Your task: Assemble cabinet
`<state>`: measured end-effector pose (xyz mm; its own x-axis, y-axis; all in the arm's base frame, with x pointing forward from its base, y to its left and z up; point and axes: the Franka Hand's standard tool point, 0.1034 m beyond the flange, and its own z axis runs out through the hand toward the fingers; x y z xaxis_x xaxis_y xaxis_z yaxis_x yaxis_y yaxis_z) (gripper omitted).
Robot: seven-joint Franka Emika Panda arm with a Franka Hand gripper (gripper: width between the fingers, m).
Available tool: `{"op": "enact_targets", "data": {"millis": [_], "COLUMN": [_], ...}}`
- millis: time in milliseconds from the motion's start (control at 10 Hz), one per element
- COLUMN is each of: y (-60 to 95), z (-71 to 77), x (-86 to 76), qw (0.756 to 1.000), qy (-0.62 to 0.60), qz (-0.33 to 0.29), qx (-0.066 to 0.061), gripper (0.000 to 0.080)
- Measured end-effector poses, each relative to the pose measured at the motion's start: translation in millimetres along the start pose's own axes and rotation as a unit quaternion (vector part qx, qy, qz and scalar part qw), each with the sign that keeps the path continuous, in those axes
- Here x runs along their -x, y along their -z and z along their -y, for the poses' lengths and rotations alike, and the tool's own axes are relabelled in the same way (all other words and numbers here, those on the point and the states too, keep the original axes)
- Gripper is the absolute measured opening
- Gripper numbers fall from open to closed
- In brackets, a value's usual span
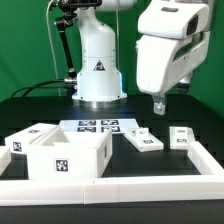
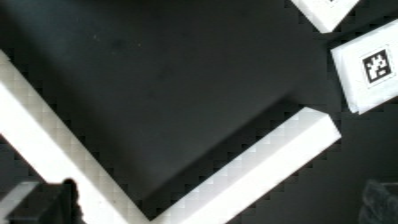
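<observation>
The white cabinet body (image 1: pixel 60 150), an open box with black-and-white tags, stands at the front on the exterior view's left. A flat white slab (image 1: pixel 143 139) lies right of the middle, and a small tagged white block (image 1: pixel 181 137) lies further right. My gripper (image 1: pixel 158 104) hangs in the air above and between the slab and the block, open and empty. In the wrist view the gripper (image 2: pixel 214 212) has its dark fingers (image 2: pixel 45 200) far apart, with a white piece's edge (image 2: pixel 267 150) below them and a tagged white block (image 2: pixel 365 70) beyond.
The marker board (image 1: pixel 100 127) lies fixed in front of the white robot base (image 1: pixel 98 70). A low white wall (image 1: pixel 110 190) runs along the table's front and the right side, and it also shows in the wrist view (image 2: pixel 54 130).
</observation>
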<state>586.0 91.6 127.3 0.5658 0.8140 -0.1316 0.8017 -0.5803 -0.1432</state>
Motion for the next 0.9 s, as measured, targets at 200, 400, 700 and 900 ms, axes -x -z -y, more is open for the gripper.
{"op": "enact_targets", "data": {"millis": [200, 400, 700, 900], "y": [0.3, 0.0, -14.4, -31.7], "z": [-0.2, -0.3, 3.2, 7.6], "x": [-0.5, -0.2, 24.6, 54.7], "qw": [1.0, 1.0, 0.998, 0.992], "qy": [0.0, 0.0, 0.055, 0.105], "qz": [0.0, 0.0, -0.03, -0.044], "qx": [0.0, 0.0, 0.03, 0.049], "gripper": [0.0797, 0.0797, 0.0797, 0.0797]}}
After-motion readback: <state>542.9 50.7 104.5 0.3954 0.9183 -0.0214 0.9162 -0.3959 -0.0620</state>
